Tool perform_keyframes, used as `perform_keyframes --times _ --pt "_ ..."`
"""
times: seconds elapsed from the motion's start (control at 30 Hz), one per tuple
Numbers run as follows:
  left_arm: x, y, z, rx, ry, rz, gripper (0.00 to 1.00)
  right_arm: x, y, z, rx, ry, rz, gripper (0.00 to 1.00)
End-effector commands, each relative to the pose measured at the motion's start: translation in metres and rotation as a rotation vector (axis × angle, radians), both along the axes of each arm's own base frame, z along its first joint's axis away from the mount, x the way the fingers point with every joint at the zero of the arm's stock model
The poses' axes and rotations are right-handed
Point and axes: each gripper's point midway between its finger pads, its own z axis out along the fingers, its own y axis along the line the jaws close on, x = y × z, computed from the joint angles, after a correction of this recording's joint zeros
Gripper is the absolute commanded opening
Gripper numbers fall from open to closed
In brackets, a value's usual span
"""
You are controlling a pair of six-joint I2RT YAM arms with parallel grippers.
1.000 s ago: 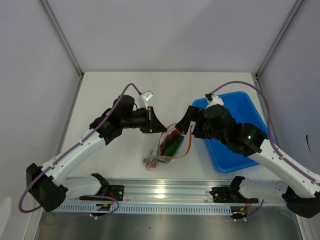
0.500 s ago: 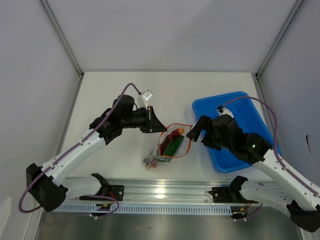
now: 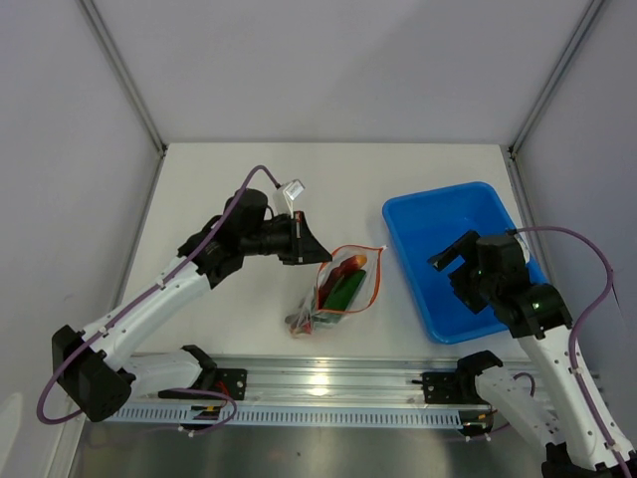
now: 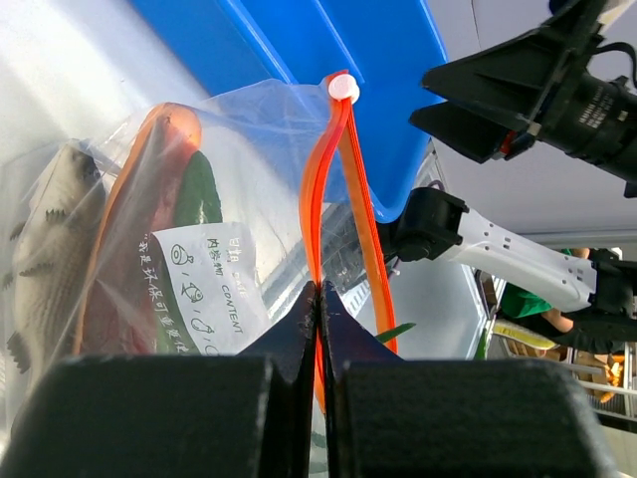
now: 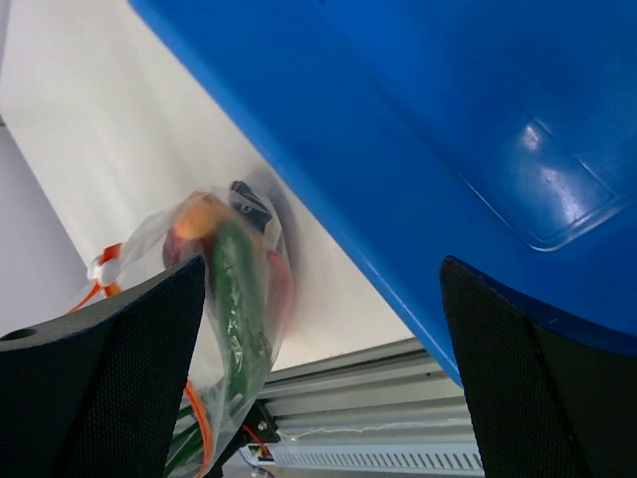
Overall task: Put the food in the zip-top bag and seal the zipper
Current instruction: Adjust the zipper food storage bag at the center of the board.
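My left gripper (image 4: 318, 297) is pinching the orange zipper (image 4: 331, 189) of the zip-top bag (image 3: 338, 291). The bag hangs from that gripper and holds a cucumber (image 5: 239, 309) and a chili (image 4: 119, 289). My right gripper (image 3: 450, 261), jaws spread, hangs over the blue tray (image 3: 438, 211).

The top camera looks down on the bag (image 3: 343, 289) from far above. The left wrist camera, against the bag, faces the tray (image 3: 448, 214) beyond; the right, close over the tray, faces back. All share both.
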Motion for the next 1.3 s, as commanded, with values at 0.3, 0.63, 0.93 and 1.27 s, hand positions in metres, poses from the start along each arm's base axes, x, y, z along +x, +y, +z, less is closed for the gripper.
perform_keyframes --times 0.3,0.63,0.93,1.27 --pt "0.005 -0.004 0.031 -0.055 -0.067 -0.020 0.01 -0.007 -0.010 -0.026 -0.014 0.124 -0.015 0.99" --pt "0.003 -0.005 0.028 -0.055 -0.063 -0.026 0.01 -0.015 -0.043 -0.044 -0.053 0.194 -0.202 0.99" --pt "0.002 -0.004 0.024 -0.056 -0.057 -0.025 0.00 -0.008 -0.056 -0.052 -0.090 0.240 -0.178 0.99" --pt "0.004 -0.006 0.031 -0.067 -0.068 -0.024 0.00 -0.005 -0.065 -0.036 -0.139 0.205 -0.151 0.99"
